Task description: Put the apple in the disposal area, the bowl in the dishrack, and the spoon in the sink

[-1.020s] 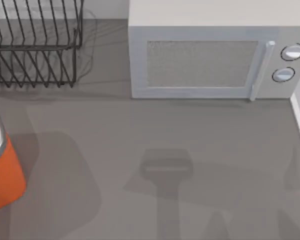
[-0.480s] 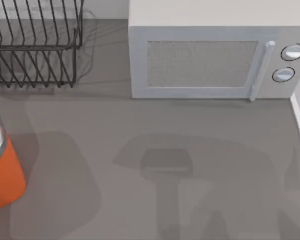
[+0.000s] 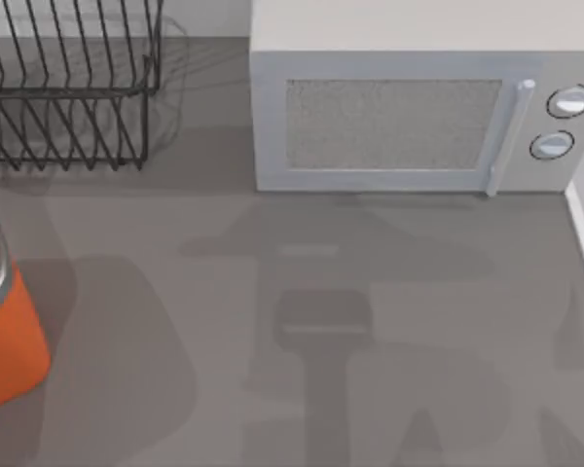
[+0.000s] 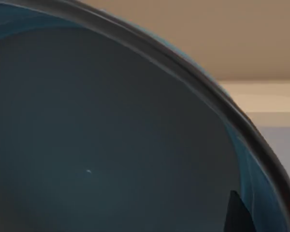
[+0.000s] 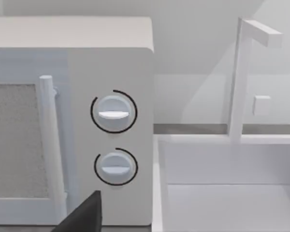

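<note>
Across the upper right of the top view, a white microwave (image 3: 409,107) with 2 dials is seen on the grey table (image 3: 302,321). At the upper left stands the dishrack (image 3: 68,88), and the disposal area (image 3: 5,331) is cut by the left edge. Close before the left wrist camera, the bowl (image 4: 111,145) is seen from inside. A dark tip of the right gripper (image 5: 82,215) is seen before the microwave, beside the white sink (image 5: 227,193). Whether either gripper is open or closed cannot be told.
</note>
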Controlling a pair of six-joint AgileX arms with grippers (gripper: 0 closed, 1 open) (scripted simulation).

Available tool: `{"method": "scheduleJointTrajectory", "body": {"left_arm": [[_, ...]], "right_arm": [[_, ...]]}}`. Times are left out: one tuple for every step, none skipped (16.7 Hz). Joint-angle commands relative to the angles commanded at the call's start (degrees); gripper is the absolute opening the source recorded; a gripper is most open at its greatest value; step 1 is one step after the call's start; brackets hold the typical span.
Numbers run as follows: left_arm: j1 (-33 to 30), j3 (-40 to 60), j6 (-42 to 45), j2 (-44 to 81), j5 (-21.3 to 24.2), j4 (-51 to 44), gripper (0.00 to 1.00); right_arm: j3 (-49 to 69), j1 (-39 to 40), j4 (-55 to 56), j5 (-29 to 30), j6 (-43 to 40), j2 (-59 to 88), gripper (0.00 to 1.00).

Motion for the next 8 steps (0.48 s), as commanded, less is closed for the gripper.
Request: {"method": "scheduleJointTrajectory", "body": {"left_arm": [[-0.4, -0.9, 0.0, 3.2, -0.4, 4.4, 0.00], [-0.9, -1.9, 0.0, 6.1, -0.9, 8.4, 0.00], [-1.3, -2.8, 0.0, 8.7, -1.3, 11.8, 0.00], [-1.6, -3.7, 0.0, 10.9, -1.6, 14.6, 0.00], [-1.9, -4.5, 0.0, 12.7, -1.9, 16.8, 0.00], [-2.2, -5.1, 0.0, 14.1, -2.2, 18.4, 0.00], [-2.3, -5.5, 0.1, 15.0, -2.3, 19.4, 0.00], [-2.4, -5.6, 0.1, 15.3, -2.4, 19.7, 0.00]], "right_arm": [[0.0, 0.0, 0.0, 0.0, 0.0, 0.0, 1.00], [0.0, 0.0, 0.0, 0.0, 0.0, 0.0, 1.00], [0.0, 0.0, 0.0, 0.0, 0.0, 0.0, 1.00], [0.0, 0.0, 0.0, 0.0, 0.0, 0.0, 1.00], [0.0, 0.0, 0.0, 0.0, 0.0, 0.0, 1.00], [0.0, 0.0, 0.0, 0.0, 0.0, 0.0, 1.00], [0.0, 0.0, 0.0, 0.0, 0.0, 0.0, 1.00], [0.0, 0.0, 0.0, 0.0, 0.0, 0.0, 1.00]]}}
